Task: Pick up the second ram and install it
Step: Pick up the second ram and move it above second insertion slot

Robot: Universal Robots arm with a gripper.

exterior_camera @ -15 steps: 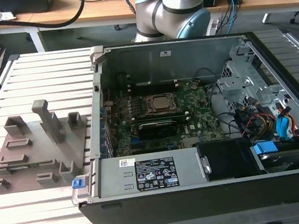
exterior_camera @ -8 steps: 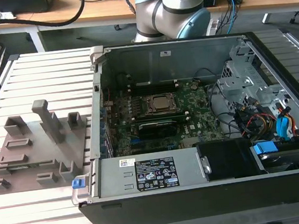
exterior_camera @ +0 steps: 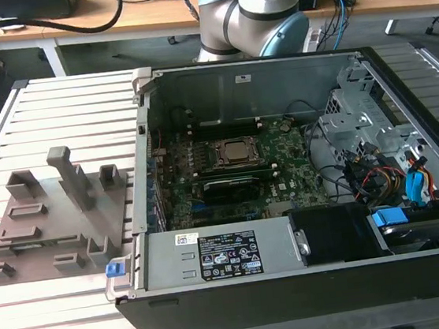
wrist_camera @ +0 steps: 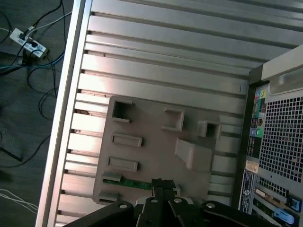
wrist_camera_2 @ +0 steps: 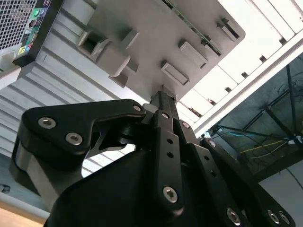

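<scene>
First wrist view is looking down past the gripper (wrist_camera: 163,183) onto a grey fixture plate (wrist_camera: 151,142) that is resting on a slatted metal tabletop (wrist_camera: 165,56), just beside the rear panel of an open computer case (wrist_camera: 284,137). The gripper is clenched, its black fingertips (wrist_camera: 157,185) pressing together with nothing between them. It is hanging above the plate, though exactly how high cannot be judged. The second ram (wrist_camera: 129,182) is lying in a slot along one edge of the plate, toward the corner farther from the case, and the fingertips are lining up with one end of it in this view. The step in hand is looking like the approach for the pick. To do it well, the gripper is probably needing to open first and centre over the middle of the stick rather than its end. It should then be turning so its jaws close on the two flat faces and descending square, so the stick lifts straight out of the slot without twisting or scraping. The stick is showing as a long, narrow green strip, seen nearly edge-on. In the second wrist view the second ram (wrist_camera_2: 208,38) is appearing as a thin green line along the plate's rim. Its label and chips are too hidden to make out.
</scene>
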